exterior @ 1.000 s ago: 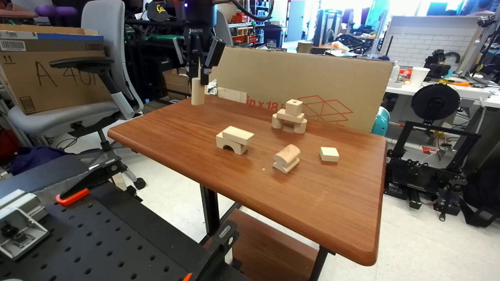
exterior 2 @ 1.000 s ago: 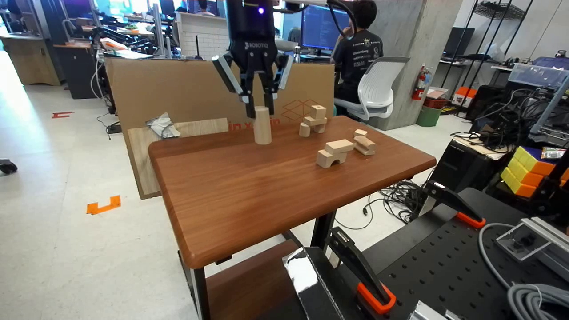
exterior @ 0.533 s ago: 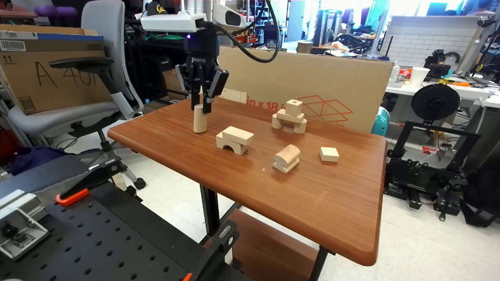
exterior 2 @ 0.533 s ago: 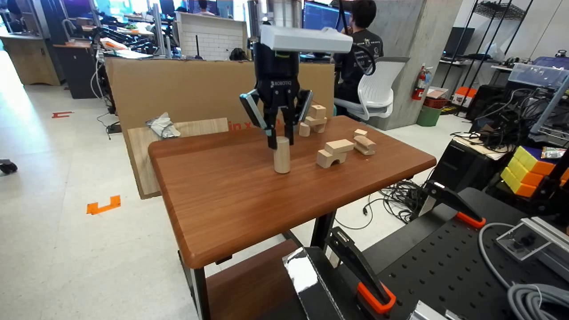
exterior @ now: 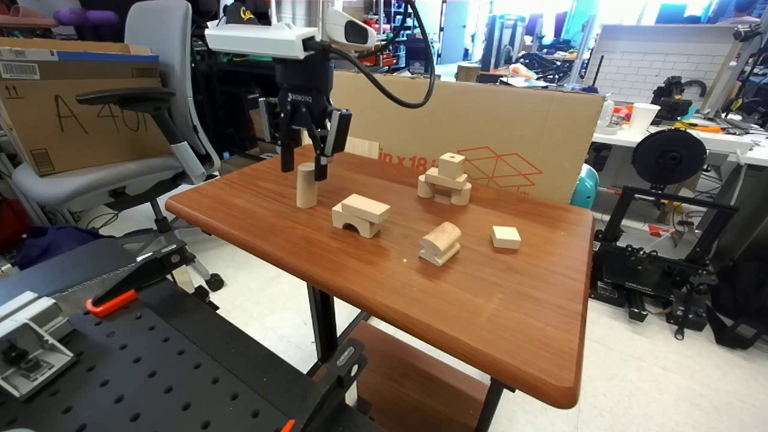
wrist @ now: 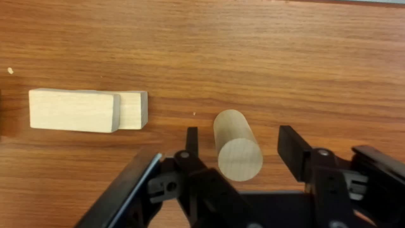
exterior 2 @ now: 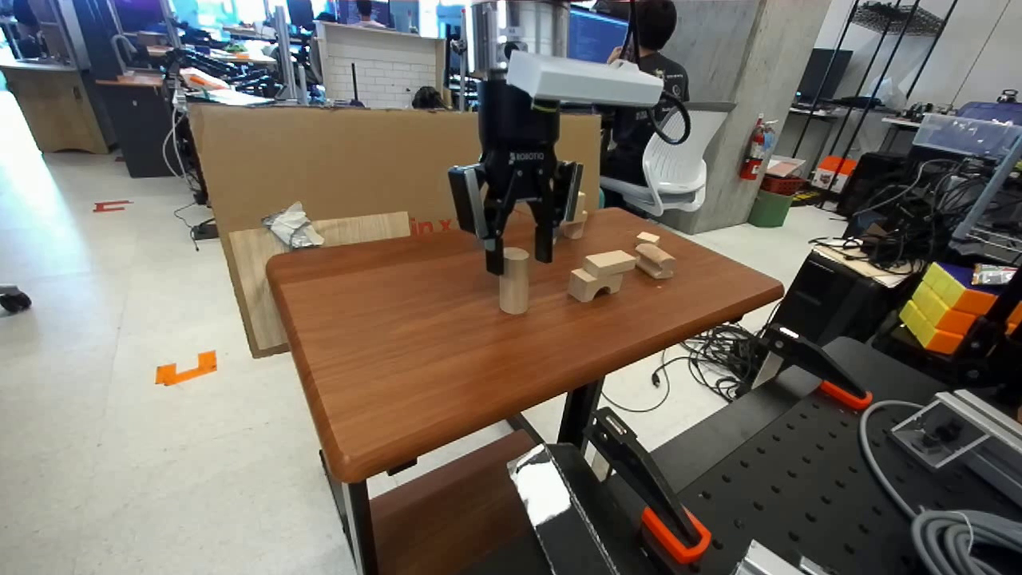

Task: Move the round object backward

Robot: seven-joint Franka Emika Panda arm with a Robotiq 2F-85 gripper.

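The round object, a pale wooden cylinder, stands upright on the brown table in both exterior views (exterior: pixel 306 191) (exterior 2: pixel 514 289). In the wrist view the cylinder (wrist: pixel 239 158) lies between the two fingers, with a gap on each side. My gripper (exterior: pixel 305 167) is open around the top of the cylinder and touches it on neither side in the wrist view (wrist: pixel 241 144). The gripper also shows open in an exterior view (exterior 2: pixel 519 254), with the fingertips at the height of the cylinder's top.
An arch block with a flat block on it (exterior: pixel 360 215) stands close beside the cylinder; it shows in the wrist view (wrist: pixel 72 110). A small stacked block structure (exterior: pixel 445 179), a rounded block pile (exterior: pixel 441 243) and a flat square block (exterior: pixel 506 237) stand farther off. A cardboard sheet (exterior: pixel 480 120) stands behind the table.
The cylinder, held between the fingers, has come from near the cardboard-side edge toward the table's middle and down onto it. Since half a second ago the fingers have spread and let it go.
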